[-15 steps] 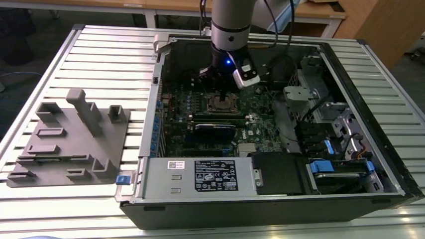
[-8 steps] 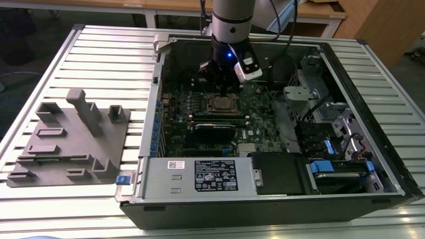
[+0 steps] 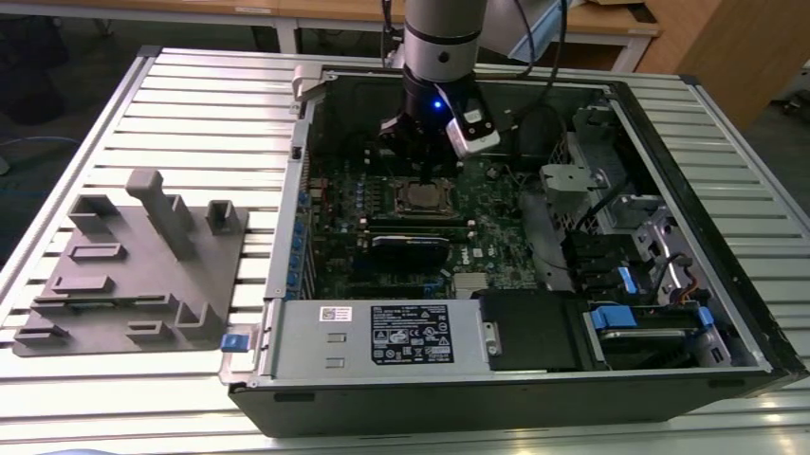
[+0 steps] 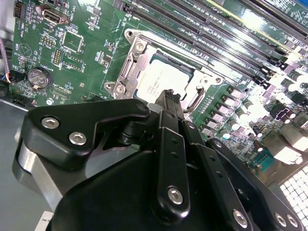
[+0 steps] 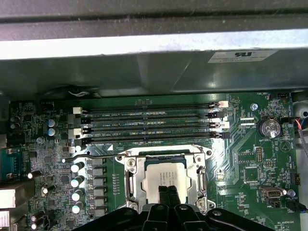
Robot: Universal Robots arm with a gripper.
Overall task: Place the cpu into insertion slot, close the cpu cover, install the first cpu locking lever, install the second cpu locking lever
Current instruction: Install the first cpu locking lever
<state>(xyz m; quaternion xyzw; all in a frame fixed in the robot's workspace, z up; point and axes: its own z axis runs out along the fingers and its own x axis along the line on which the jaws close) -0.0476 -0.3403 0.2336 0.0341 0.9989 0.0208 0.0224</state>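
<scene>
The cpu (image 3: 418, 197) lies flat in the insertion slot on the green motherboard (image 3: 496, 213), its silvery top face (image 5: 166, 174) showing in both wrist views (image 4: 159, 79). The cpu cover (image 5: 131, 179), a silver frame (image 4: 131, 67), lies down around the chip. A thin metal locking lever (image 5: 91, 157) sticks out sideways from the socket's corner, and a second bent lever (image 4: 195, 98) runs along another side. My gripper (image 3: 426, 176) hangs straight above the chip with its black fingers together (image 5: 168, 191), tips (image 4: 168, 96) just over the chip's edge and nothing between them.
The open computer case (image 3: 708, 161) walls in the board. Long black memory slots (image 5: 149, 122) run beside the socket. A silver labelled power supply (image 3: 379, 334) sits at the case's near side, drive bays (image 3: 633, 284) at the exterior view's right. A grey fixture (image 3: 139, 265) rests on the slatted table.
</scene>
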